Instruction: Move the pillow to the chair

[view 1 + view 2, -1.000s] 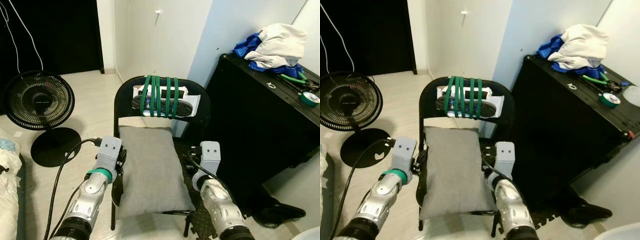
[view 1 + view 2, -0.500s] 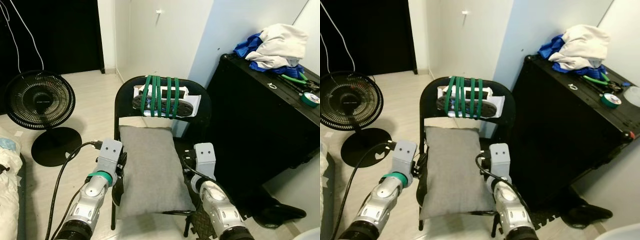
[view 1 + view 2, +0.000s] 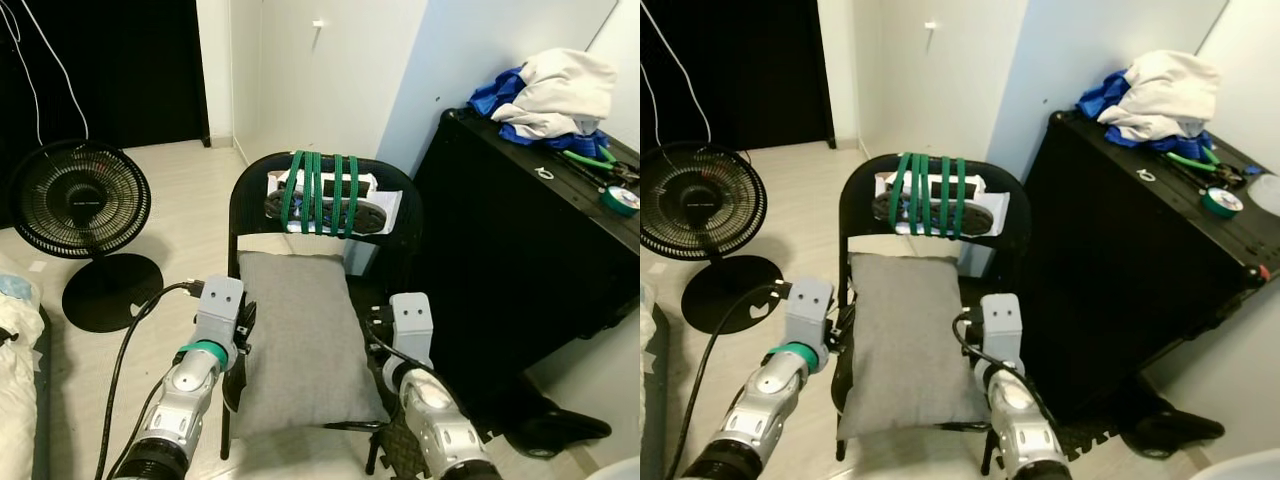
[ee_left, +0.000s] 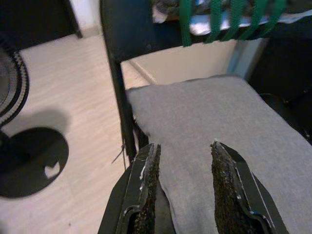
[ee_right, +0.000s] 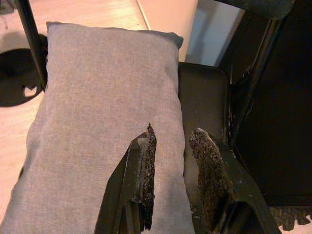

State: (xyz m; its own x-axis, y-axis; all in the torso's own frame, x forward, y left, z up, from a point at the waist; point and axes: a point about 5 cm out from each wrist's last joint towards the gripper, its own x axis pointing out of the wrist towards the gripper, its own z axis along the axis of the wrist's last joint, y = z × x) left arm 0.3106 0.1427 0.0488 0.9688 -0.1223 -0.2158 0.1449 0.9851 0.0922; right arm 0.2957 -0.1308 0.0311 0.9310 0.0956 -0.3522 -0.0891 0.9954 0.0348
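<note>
A grey pillow [image 3: 305, 340] lies flat on the seat of a black folding chair [image 3: 250, 200], its far end against the backrest. My left gripper [image 4: 185, 145] hovers open over the pillow's left edge, beside the chair's left post. At the pillow's right edge my right gripper [image 5: 173, 130] is open, one finger above the fabric and the other above the bare black seat [image 5: 202, 92]. Neither gripper holds the pillow. In the eye views both wrists flank the pillow at mid length.
Green straps [image 3: 320, 195] bind a white and black object to the chair back. A black floor fan [image 3: 80, 200] stands to the left, with white bedding [image 3: 15, 340] nearer. A black cabinet [image 3: 520, 250] on the right carries clothes [image 3: 555, 85] and a tape roll [image 3: 620, 197].
My right wrist has shifted slightly left, closer to the pillow's right edge. The left arm and the pillow have hardly moved.
</note>
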